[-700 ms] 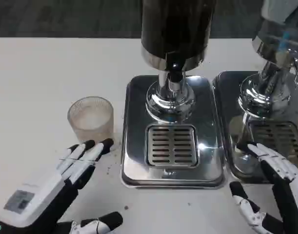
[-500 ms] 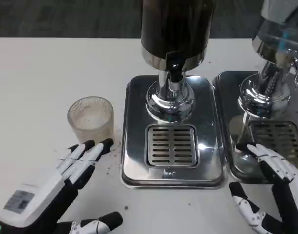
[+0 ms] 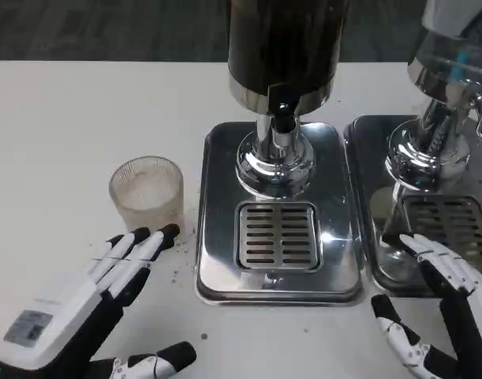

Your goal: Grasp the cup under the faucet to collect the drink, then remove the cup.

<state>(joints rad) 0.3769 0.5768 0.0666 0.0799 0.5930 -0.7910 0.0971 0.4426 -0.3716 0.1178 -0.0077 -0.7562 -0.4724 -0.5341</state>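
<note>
A clear ribbed cup (image 3: 147, 193) stands upright on the white table, left of the dispenser's steel drip tray (image 3: 217, 237). The dark dispenser tank's faucet (image 3: 282, 118) hangs over the grate (image 3: 277, 234), where no cup stands. My left hand (image 3: 91, 304) lies open at the lower left, its fingertips (image 3: 150, 237) just short of the cup's near side, apart from it. At the lower right my right hand (image 3: 438, 304) is open with fingers spread, holding nothing, over the edge of the second tray.
A second dispenser (image 3: 450, 87) with its own drip tray (image 3: 367, 158) stands at the right edge. The white table (image 3: 59, 126) stretches bare to the left and behind the cup. Small dark specks dot the table near the tray's front-left corner.
My left hand has slid slightly back and to the left, away from the cup. The cup, dispensers and right hand stay as they were.
</note>
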